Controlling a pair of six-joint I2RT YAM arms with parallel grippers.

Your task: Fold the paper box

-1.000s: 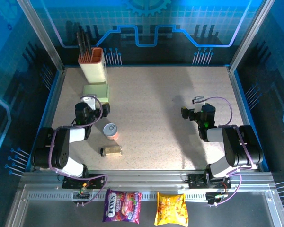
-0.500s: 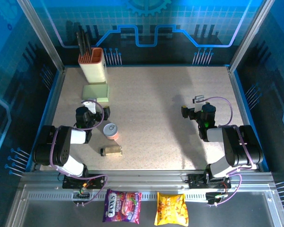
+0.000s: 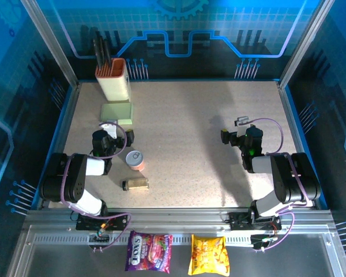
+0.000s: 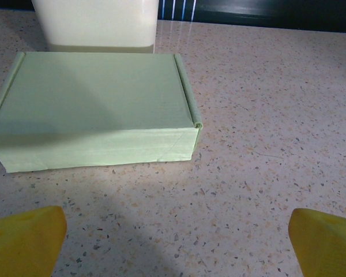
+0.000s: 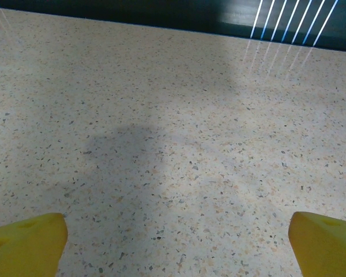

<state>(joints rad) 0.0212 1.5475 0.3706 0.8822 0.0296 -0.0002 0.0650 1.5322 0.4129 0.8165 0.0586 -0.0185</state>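
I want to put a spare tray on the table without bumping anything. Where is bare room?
The widest bare stretch is the middle of the table, between the can and the right claw, running back to the far edge. The far right corner is free. The left strip is crowded: knife holder, paper box, left claw, can, small lying bottle.

Pale green paper box, speckled table

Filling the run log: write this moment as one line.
paper box: closed, beside knife holder | left end effector: open, facing box, apart | right end effector: open, empty
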